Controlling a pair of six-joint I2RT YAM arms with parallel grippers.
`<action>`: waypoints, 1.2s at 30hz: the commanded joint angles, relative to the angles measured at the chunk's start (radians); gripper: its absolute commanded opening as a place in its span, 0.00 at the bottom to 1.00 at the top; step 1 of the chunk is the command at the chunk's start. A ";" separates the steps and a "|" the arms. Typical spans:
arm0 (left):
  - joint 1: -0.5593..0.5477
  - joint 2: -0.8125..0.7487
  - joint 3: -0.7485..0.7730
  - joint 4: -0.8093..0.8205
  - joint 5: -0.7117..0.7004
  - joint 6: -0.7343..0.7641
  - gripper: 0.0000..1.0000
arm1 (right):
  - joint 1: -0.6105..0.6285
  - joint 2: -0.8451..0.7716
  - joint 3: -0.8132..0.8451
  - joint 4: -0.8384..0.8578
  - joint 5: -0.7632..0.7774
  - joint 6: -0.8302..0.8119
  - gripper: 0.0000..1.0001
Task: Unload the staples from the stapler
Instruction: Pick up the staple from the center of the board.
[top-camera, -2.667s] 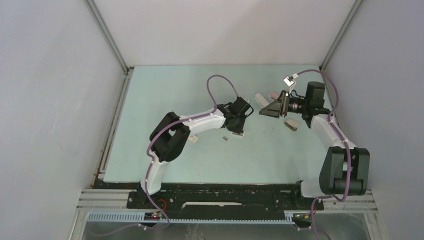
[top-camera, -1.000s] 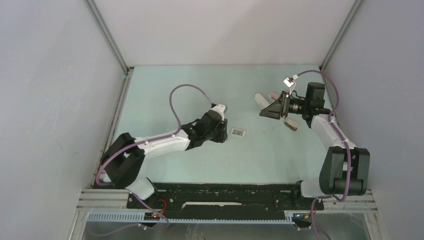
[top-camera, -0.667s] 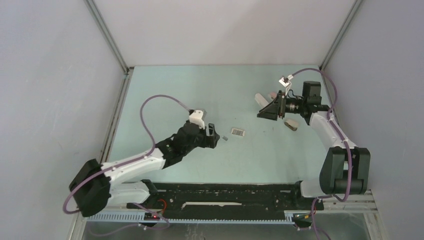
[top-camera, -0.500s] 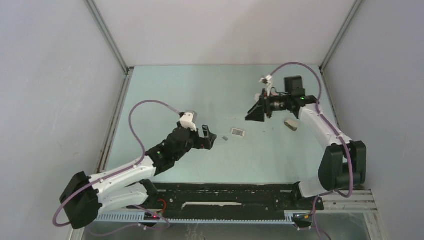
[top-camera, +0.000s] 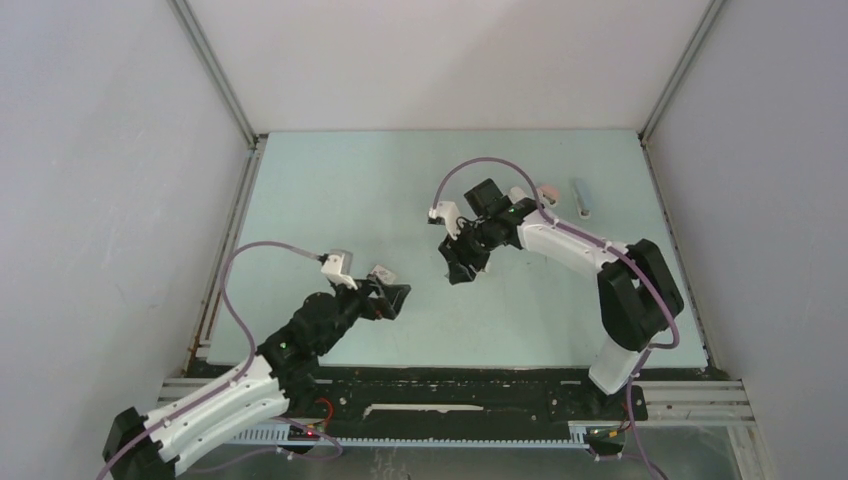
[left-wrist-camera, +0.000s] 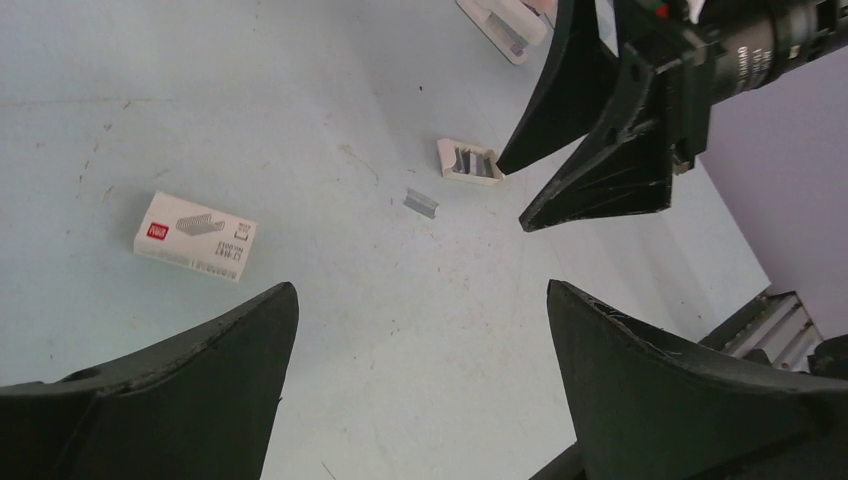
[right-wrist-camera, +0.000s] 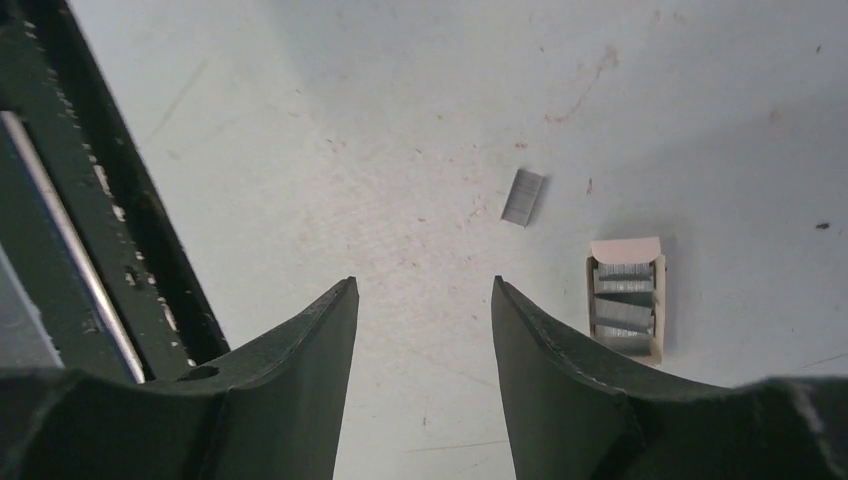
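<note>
A short grey strip of staples (left-wrist-camera: 421, 202) (right-wrist-camera: 523, 196) lies loose on the pale green table. Beside it sits a small open tray (left-wrist-camera: 470, 162) (right-wrist-camera: 627, 298) holding more grey strips. The stapler (top-camera: 545, 190) (left-wrist-camera: 505, 20), white and pink, lies at the back right, away from both grippers. My right gripper (top-camera: 458, 265) (right-wrist-camera: 423, 285) hovers over the table just short of the loose strip, open and empty. My left gripper (top-camera: 392, 297) (left-wrist-camera: 420, 285) stands wide open and empty, near the front, well back from the strip.
A small white box with red and dark print (left-wrist-camera: 195, 237) (top-camera: 383, 272) lies left of the strip, close to my left gripper. A grey-blue piece (top-camera: 582, 197) lies at the back right beside the stapler. The black base rail (right-wrist-camera: 110, 230) borders the right wrist view.
My left gripper has opened wide and pulled back toward the near left. My right arm has swung from the back right to the table's middle, over the strip and tray.
</note>
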 joint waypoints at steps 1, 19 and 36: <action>0.005 -0.131 -0.114 0.013 -0.016 -0.085 1.00 | 0.037 0.026 0.042 -0.026 0.108 -0.007 0.61; 0.006 -0.173 -0.191 0.076 -0.042 -0.123 1.00 | 0.075 0.096 0.025 0.105 0.160 0.172 0.62; 0.006 -0.241 -0.231 0.068 -0.051 -0.182 1.00 | 0.074 0.128 0.015 0.139 0.218 0.218 0.61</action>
